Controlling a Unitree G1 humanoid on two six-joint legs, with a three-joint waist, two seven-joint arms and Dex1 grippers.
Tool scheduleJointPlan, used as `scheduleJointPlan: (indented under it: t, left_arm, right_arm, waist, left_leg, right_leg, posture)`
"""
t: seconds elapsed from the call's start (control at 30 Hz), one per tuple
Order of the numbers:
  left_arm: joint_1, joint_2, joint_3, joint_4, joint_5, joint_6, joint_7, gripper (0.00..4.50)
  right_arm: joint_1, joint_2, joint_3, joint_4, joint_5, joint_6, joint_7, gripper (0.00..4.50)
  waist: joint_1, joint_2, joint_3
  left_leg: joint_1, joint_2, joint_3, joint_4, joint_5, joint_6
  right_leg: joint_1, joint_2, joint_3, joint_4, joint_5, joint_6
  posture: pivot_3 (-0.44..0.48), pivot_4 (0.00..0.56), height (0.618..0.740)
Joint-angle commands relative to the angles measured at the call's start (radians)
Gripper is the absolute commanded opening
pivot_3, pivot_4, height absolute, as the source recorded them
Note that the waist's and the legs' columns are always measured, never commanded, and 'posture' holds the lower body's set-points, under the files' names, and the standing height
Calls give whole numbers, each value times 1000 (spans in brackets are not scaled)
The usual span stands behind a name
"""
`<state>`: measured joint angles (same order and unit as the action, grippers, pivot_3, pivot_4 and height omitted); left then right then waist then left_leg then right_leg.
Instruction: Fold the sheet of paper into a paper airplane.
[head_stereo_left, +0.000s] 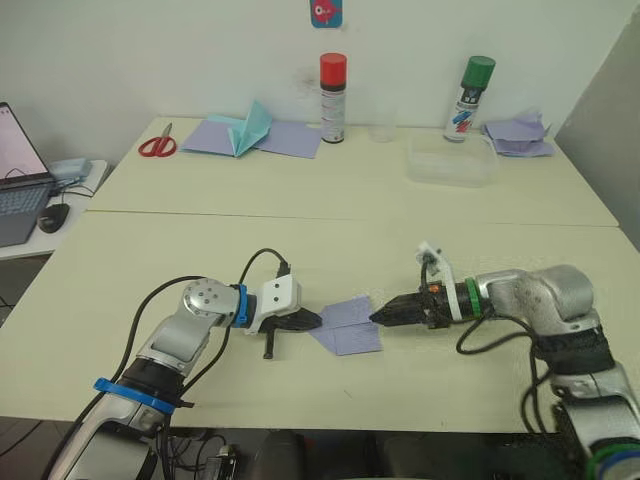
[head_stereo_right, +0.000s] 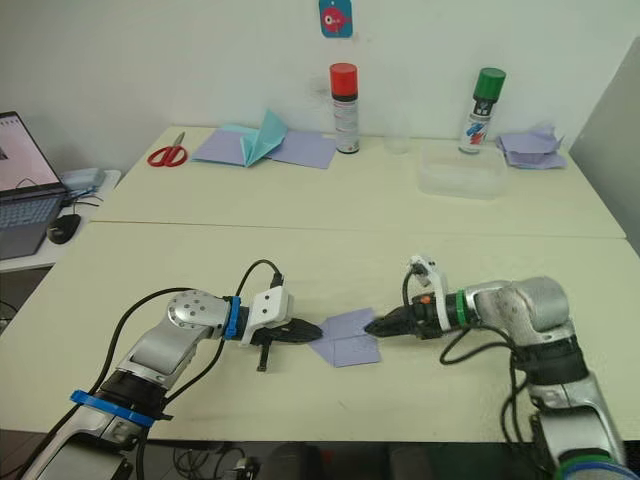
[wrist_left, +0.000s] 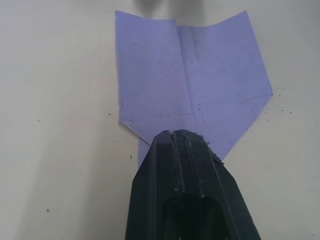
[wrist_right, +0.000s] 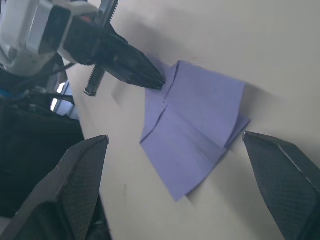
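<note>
Left gripper (wrist_left: 182, 137), fingers pressed together, pins the paper's (head_stereo_left: 348, 324) pointed end to the table (head_stereo_left: 420, 215) — right gripper (head_stereo_left: 385, 314) spread wide at the opposite edge.

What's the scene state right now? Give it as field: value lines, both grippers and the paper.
paper: lavender sheet of paper, partly folded with a pointed end, flat on the near table
left gripper: fingers shut, tips pressing the sheet's pointed end
right gripper: fingers open, at the sheet's opposite edge, not gripping
plane status: not finished, no upright ridge yet
far table: scissors, teal paper shape on lavender sheets, two spray cans, clear plastic box
</note>
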<state>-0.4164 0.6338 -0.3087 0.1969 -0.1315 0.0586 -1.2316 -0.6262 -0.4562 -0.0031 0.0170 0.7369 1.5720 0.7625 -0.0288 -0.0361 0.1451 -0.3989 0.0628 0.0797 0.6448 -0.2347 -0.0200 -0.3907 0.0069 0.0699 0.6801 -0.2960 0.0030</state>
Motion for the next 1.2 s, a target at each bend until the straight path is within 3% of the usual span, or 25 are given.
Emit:
scheduleJointPlan:
  t: [0.03,0.37,0.67,0.83,1.03,1.2]
  left_arm:
    - [10,11,-13,37,48,21,12,0]
    - [-1,5,-18,45,57,18,16,0]
    - [9,8,-12,43,57,13,20,0]
    - [14,11,-10,39,56,13,21,0]
    - [20,11,-9,29,55,18,21,0]
    - [16,9,-15,26,63,19,18,0]
  right_arm:
    - [-32,47,-54,104,127,42,-173,4482]
    - [-72,115,-77,308,389,42,-547,4482]
    - [-91,-34,-4,339,584,42,-633,4482]
    - [-89,-60,28,352,661,42,-670,4482]
    - [-76,-15,26,373,722,42,-738,4482]
    - [-55,103,-27,393,707,42,-810,4482]
  waist:
    - [-1,0,0]
    - [-7,0,0]
    - [-6,0,0]
    - [-6,0,0]
    - [-7,0,0]
    - [-12,0,0]
  left_leg:
    - [0,0,0,0,0,0]
    - [1,1,1,0,0,0]
    - [-2,0,0,-1,0,0]
    - [-2,0,0,-2,0,0]
    - [-2,0,0,-3,0,0]
    - [-1,1,0,-3,0,0]
  right_leg:
    - [0,0,0,0,0,0]
    - [1,2,1,-1,-2,7]
    - [0,1,1,-4,-2,7]
    - [0,1,1,-4,-2,7]
    - [0,1,1,-5,-2,7]
    - [0,2,1,-5,-2,7]
  posture:
    - [0,150,740]
    - [0,150,740]
    - [0,150,740]
    - [0,150,740]
    - [0,150,740]
    - [0,150,740]
